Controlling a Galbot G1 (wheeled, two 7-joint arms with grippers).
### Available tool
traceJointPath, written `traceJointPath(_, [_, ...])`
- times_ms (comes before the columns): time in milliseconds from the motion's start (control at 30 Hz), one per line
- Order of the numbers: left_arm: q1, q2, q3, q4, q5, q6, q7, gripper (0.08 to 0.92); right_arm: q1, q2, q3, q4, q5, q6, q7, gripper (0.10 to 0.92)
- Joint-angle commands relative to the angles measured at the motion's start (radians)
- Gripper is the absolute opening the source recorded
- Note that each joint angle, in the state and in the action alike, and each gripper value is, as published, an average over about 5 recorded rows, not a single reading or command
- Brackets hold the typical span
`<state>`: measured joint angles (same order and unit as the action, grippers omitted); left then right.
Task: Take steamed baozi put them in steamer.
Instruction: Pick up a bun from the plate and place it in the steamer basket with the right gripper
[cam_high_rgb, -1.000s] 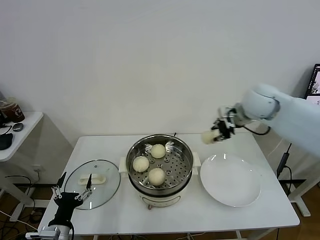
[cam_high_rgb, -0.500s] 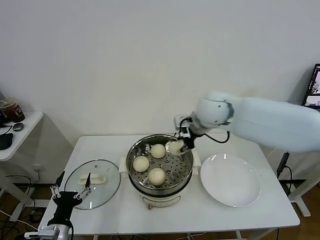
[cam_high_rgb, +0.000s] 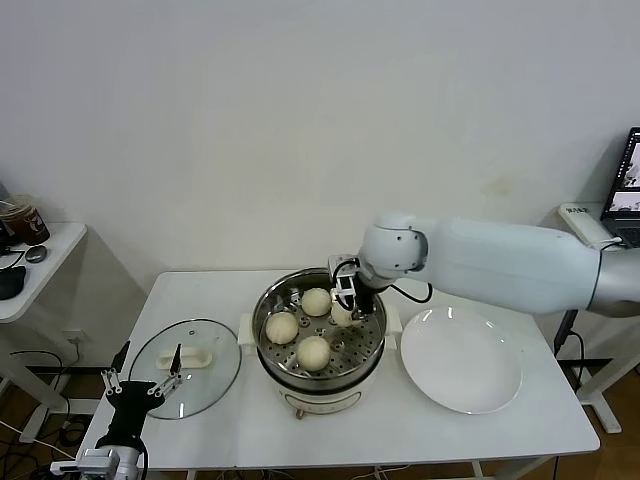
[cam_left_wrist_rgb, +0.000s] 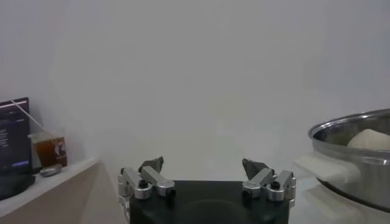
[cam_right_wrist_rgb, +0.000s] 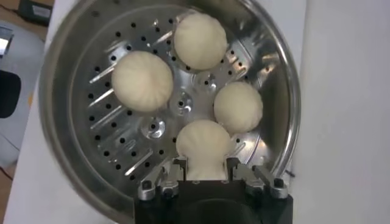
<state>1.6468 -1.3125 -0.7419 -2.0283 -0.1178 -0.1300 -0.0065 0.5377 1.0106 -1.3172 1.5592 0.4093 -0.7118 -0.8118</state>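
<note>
I have the right gripper (cam_high_rgb: 346, 300) low inside the steamer (cam_high_rgb: 372, 340) at centre frame, clenched on the fourth baozi (cam_right_wrist_rgb: 203, 143) over the tray's free spot beside three seated buns (cam_high_rgb: 313, 352), while the left gripper (cam_left_wrist_rgb: 207, 176) waits released, lower left.

No legible text or labels anywhere
</note>
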Motion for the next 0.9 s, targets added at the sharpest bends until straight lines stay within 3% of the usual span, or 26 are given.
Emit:
traceJointPath(33, [-0.001, 0.001, -0.001, 0.002, -0.001, -0.001, 0.0, 0.823, -0.067, 0.032, -0.003, -0.034, -0.02, -0.016, 0.015, 0.422])
traceJointPath(300, [-0.001, -0.001, -0.002, 0.003, -0.003, -0.001, 0.0, 0.823, -0.071, 0.022, 0.011, -0.022, -0.023, -0.016, 0.012, 0.471])
traceJointPath(600, [-0.005, 0.001, -0.001, 0.003, -0.007, -0.001, 0.0, 0.823, -0.008, -0.067, 0.05, 0.061, -0.015, -0.016, 0.011, 0.735])
traceJointPath(733, [-0.012, 0.001, 0.005, 0.006, -0.008, 0.001, 0.0, 0.823, 0.026, -0.132, 0.101, 0.129, 0.002, -0.016, 0.027, 0.81])
traceJointPath(833, [-0.018, 0.003, 0.007, 0.01, -0.017, 0.001, 0.0, 0.823, 0.019, -0.197, 0.181, 0.184, 0.044, -0.015, 0.089, 0.821])
traceJointPath(900, [-0.022, 0.005, 0.006, 0.014, -0.03, -0.002, 0.0, 0.823, -0.025, -0.251, 0.26, 0.226, 0.108, -0.014, 0.207, 0.822])
